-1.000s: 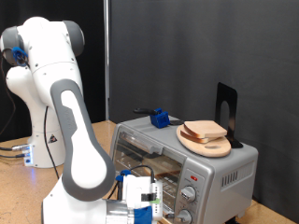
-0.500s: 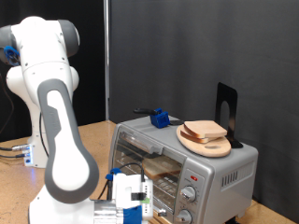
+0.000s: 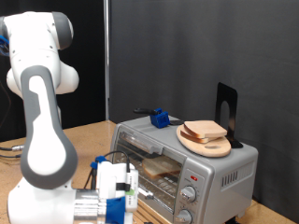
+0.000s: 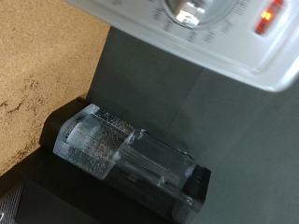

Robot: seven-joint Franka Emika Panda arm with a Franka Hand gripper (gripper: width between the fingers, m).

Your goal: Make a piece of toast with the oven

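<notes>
Piece of toast (image 3: 205,130): pale slice, tan-brown crust, lying flat on top of oven, toward exterior view's right. Oven (image 3: 220,170): boxy silver toaster oven, glass door at front, two round knobs; red mark (image 4: 268,16) visible in wrist view.

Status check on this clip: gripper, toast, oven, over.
Gripper low in front of the oven, nothing seen in it. Piece of toast on wooden plate atop oven. Oven door looks shut.

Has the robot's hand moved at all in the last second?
Yes. The gripper has slid toward the exterior view's left, away from the oven and its knobs, which stayed put.
</notes>
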